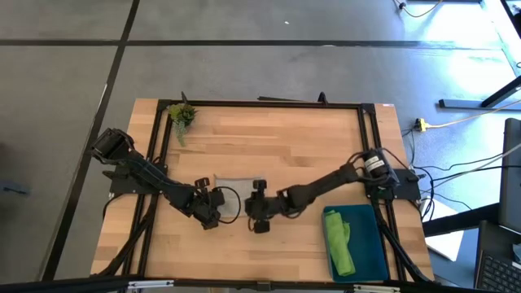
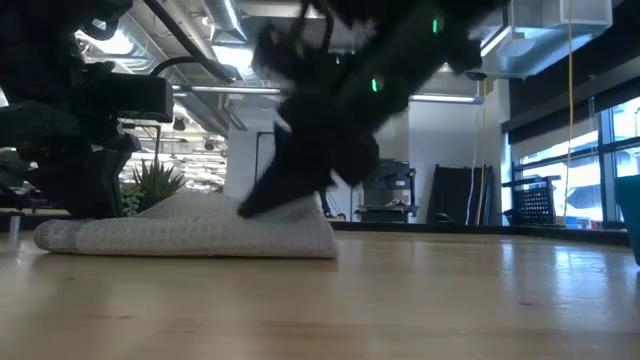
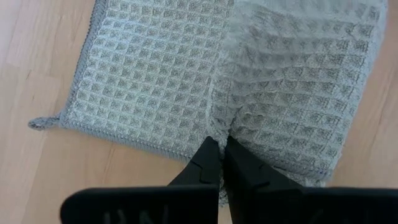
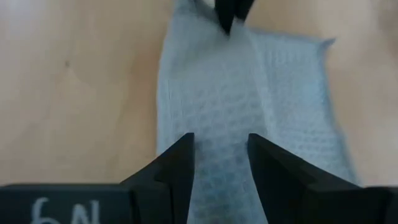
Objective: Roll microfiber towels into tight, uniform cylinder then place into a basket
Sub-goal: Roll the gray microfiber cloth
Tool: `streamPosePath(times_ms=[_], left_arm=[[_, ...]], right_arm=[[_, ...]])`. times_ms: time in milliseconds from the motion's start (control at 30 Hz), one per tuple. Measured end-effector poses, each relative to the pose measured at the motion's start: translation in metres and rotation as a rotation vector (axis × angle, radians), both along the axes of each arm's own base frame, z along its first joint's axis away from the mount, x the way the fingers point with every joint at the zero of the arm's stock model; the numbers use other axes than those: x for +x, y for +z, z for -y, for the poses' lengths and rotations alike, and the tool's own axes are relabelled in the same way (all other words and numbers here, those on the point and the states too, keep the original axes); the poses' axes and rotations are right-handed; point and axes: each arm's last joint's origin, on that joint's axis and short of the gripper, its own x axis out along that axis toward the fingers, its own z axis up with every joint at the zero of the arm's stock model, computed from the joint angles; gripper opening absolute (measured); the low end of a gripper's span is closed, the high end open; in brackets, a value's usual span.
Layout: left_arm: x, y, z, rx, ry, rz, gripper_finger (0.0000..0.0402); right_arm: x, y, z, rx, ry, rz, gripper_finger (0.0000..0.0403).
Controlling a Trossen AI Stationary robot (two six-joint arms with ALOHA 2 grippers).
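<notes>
The pale grey towel lies on the table between my two grippers, its middle gathered into a raised ridge. My left gripper is shut at the towel's left end. My right gripper is open at the towel's right end, one finger on each side of the ridge. The lime green towel lies loosely bunched in the teal bin at the near right corner. My left gripper pinches the grey towel at its left edge, where the raised ridge ends, between its two shut fingers. The fingers come slanting down from the table's left. The rest of the towel lies on the table. My right gripper's fingers slant down from the right onto the towel's raised top, astride and along the ridge. The towel lies on the table beneath them.
A small green plant sprig lies at the far left corner. The bin stands close to my right arm. Bare wood shows across the far half of the table and at the near left.
</notes>
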Motion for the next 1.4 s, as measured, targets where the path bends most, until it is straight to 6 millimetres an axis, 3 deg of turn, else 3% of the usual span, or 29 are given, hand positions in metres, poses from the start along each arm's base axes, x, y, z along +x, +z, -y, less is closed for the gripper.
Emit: streamPosePath(times_ms=[233,533,967,1133,1400], left_arm=[[0.0,0.0,0.0,-0.003,0.0,0.002,0.0],[0.0,0.0,0.0,-0.001,0.0,0.004,0.0005],[-0.002,0.003,-0.004,0.021,-0.015,-0.025,0.0091],[-0.009,0.017,-0.008,0.005,-0.021,-0.013,0.0089],[-0.018,0.06,-0.007,-0.013,-0.089,0.097,0.009]], right_arm=[[-0.01,-0.024,0.019,0.088,0.003,-0.009,0.0151],[-0.016,-0.031,0.024,0.108,-0.02,-0.009,0.0151],[-0.016,-0.032,0.024,0.138,-0.021,-0.015,0.0151],[-0.016,-0.032,0.024,0.138,-0.022,-0.017,0.0151],[-0.016,-0.032,0.024,0.139,-0.023,-0.018,0.0151]])
